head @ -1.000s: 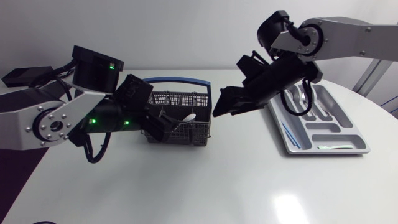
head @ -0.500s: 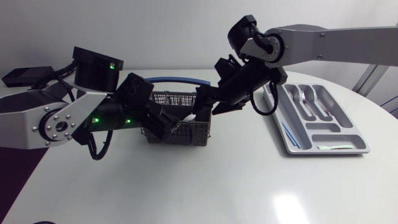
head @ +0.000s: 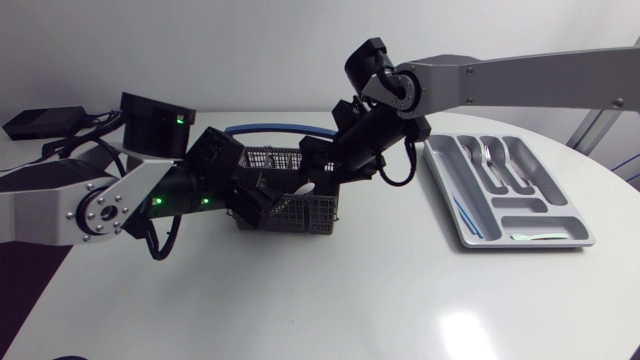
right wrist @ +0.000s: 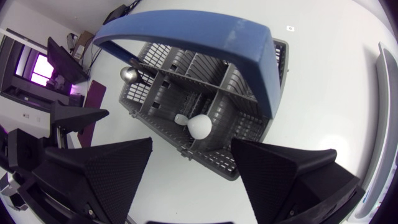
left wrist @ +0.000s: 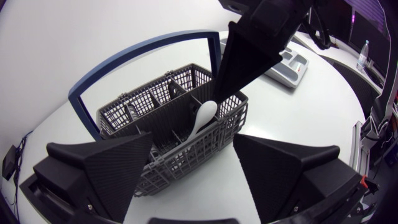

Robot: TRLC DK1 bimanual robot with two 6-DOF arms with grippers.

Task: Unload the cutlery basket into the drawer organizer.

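**Q:** Where is the cutlery basket?
**A:** The grey wire cutlery basket [head: 310, 212] stands upright on the white tabletop [head: 350, 290], left of centre. Its blue handle [head: 285, 129] is raised over it.

**Q:** What does it hold?
**A:** 1 white spoon [left wrist: 204, 116] stands in 1 compartment, bowl up and above the rim. 1 rounded metal end [right wrist: 129, 74] shows at a compartment on the far side from the right jaws. The type of that item cannot be determined.

**Q:** What is the state of the left jaws?
**A:** The left arm [head: 100, 200] enters from the left side. The left jaws are released and set wide, low at the basket, with 1 basket corner ahead of the gap. They probably do not touch the wire wall, though the wrist view does not confirm this.

**Q:** What is the state of the right jaws?
**A:** The right arm [head: 500, 80] reaches past the middle. The right jaws are released and point down over the basket, beside the handle. The spoon bowl lies below the gap, and nothing is grasped.

**Q:** Where is the drawer organizer?
**A:** The grey drawer organizer [head: 545, 222] lies flat on the right of the tabletop, well apart from the basket. Metal cutlery [head: 490, 160] lies in its long compartments.
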